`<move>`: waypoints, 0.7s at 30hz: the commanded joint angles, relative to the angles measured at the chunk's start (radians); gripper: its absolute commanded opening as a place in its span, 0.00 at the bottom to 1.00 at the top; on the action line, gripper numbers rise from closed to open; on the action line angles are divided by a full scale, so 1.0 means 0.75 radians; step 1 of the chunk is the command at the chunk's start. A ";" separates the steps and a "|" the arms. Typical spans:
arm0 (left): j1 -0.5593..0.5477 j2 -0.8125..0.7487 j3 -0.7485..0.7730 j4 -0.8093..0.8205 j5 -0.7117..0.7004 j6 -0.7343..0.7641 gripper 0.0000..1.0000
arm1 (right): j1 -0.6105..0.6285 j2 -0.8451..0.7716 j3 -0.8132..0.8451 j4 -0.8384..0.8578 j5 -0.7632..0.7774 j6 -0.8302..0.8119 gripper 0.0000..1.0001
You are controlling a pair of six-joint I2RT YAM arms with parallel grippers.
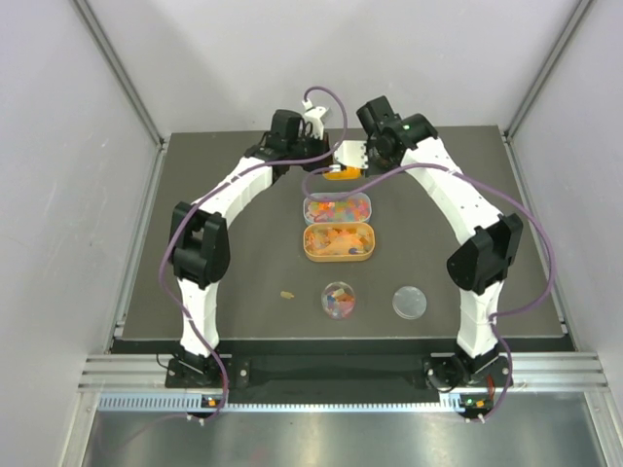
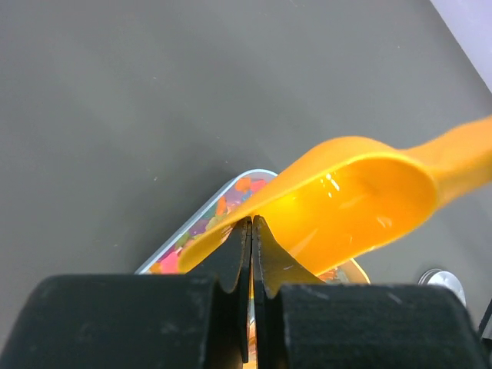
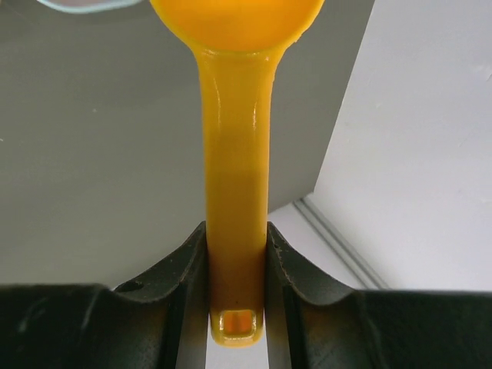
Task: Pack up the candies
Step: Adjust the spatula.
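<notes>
**me:** Fingers of my right pincer (image 3: pixel 235 238) clench the scoop (image 3: pixel 234 154) by its glossy orange plastic handle, holding the empty bowl just past the clear tub (image 1: pixel 370 206).

**reply:** left pincer (image 2: pixel 251 227)?

**me:** Clenched on the bowl's thin rim, probably steadying it. Candies (image 1: pixel 336 208), tiny and multicoloured, sit in the clear tub, orange tub (image 1: pixel 306 243) and round cup (image 1: pixel 322 299) mid-worktop (image 1: pixel 243 272).

Candies (image 1: pixel 337 208) in tray (image 1: pixel 369 208), scoop (image 1: pixel 341 174) behind

Soft, even light from overhead leaves the top view bright and sharp with only faint shadows on the dark table (image 1: pixel 263 277), while both wrist views run soft up close — the black fingers (image 2: pixel 231 265) blur, and the orange scoop (image 2: pixel 354 200) glows translucent with small white glints.
</notes>
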 commanded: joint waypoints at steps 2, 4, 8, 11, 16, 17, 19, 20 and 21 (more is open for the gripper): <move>-0.033 0.038 0.044 0.054 0.000 -0.013 0.00 | 0.054 -0.165 0.057 0.037 -0.279 -0.016 0.00; -0.044 0.046 0.058 0.052 -0.004 -0.011 0.00 | 0.056 -0.169 0.098 0.033 -0.328 0.000 0.00; -0.060 0.051 0.062 0.050 -0.029 0.006 0.00 | 0.064 -0.144 0.229 -0.004 -0.467 0.047 0.00; -0.072 0.047 0.060 0.046 -0.037 0.014 0.00 | 0.068 -0.134 0.288 -0.023 -0.537 0.092 0.00; -0.085 0.049 0.054 0.048 -0.053 0.016 0.00 | 0.070 -0.130 0.282 -0.018 -0.615 0.170 0.00; -0.085 0.049 0.052 0.048 -0.053 0.014 0.00 | 0.071 -0.128 0.274 -0.021 -0.629 0.176 0.00; -0.083 0.034 0.056 0.038 -0.102 0.016 0.00 | 0.071 -0.134 0.229 -0.027 -0.599 0.166 0.00; -0.076 0.022 0.056 0.036 -0.131 0.018 0.00 | 0.062 -0.144 0.193 -0.031 -0.552 0.152 0.00; -0.064 -0.012 0.054 0.036 -0.174 0.028 0.00 | 0.034 -0.183 0.081 -0.019 -0.547 0.125 0.00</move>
